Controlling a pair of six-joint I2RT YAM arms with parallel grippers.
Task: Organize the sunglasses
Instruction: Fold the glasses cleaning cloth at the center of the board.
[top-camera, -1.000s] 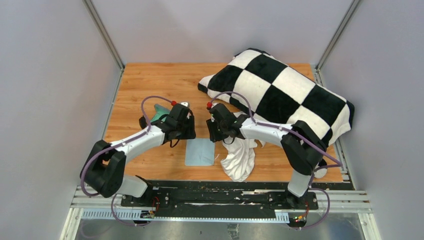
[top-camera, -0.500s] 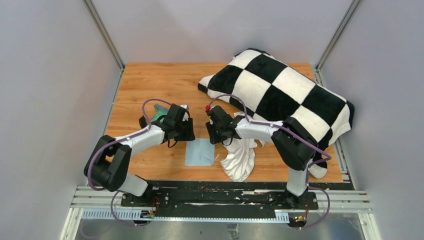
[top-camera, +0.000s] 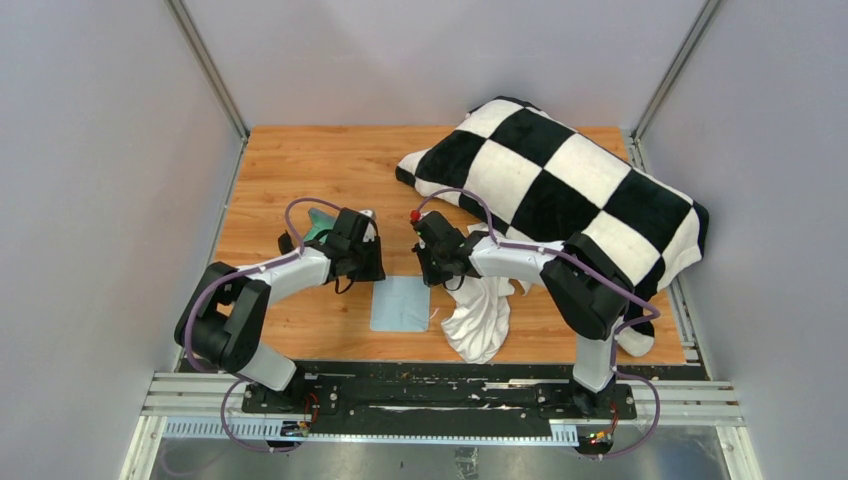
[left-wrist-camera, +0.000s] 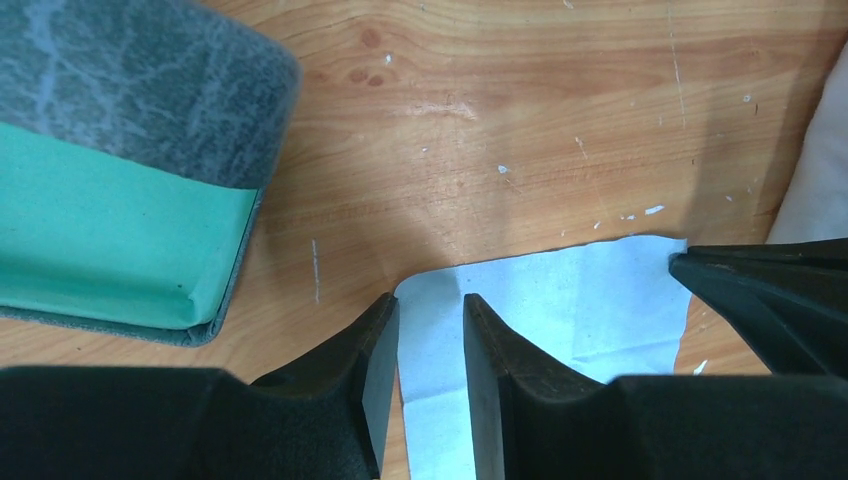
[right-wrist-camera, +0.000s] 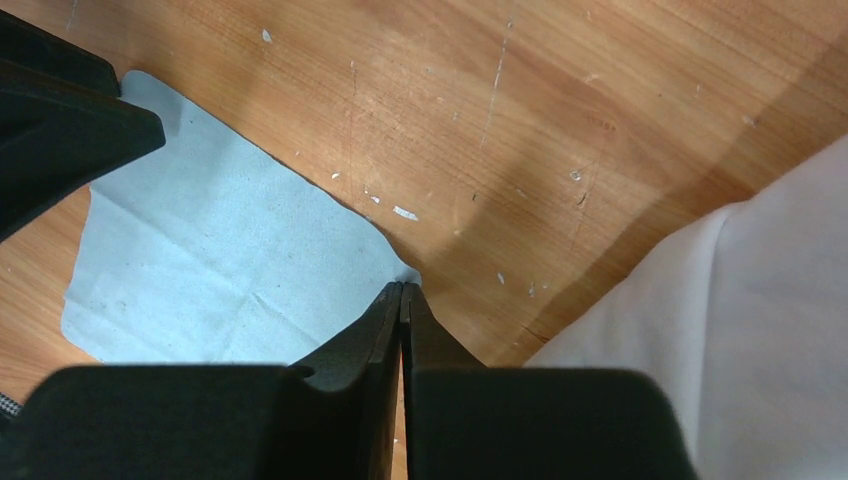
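Wood-grain table (top-camera: 300, 160) below, with the open grey-blue case (left-wrist-camera: 100, 230) at 10 o'clock of the light-blue cloth (top-camera: 400, 305) and a checkered cushion (top-camera: 560, 190) at 2 o'clock. Over the last second, drew the left gripper (left-wrist-camera: 428, 305) down to a narrow gap astride the cloth's 11 o'clock corner, and pressed the right gripper (right-wrist-camera: 401, 290) closed on the 1 o'clock corner. No sunglasses seen in any view, so cannot place them; probably handling the cloth first.

Above the black base rail (top-camera: 440, 392), the left arm (top-camera: 290, 272) and right arm (top-camera: 520, 258) show white shells between black joints, purple cables (top-camera: 288, 215) looping alongside; the left gripper (left-wrist-camera: 430, 305) has black wedge fingers.
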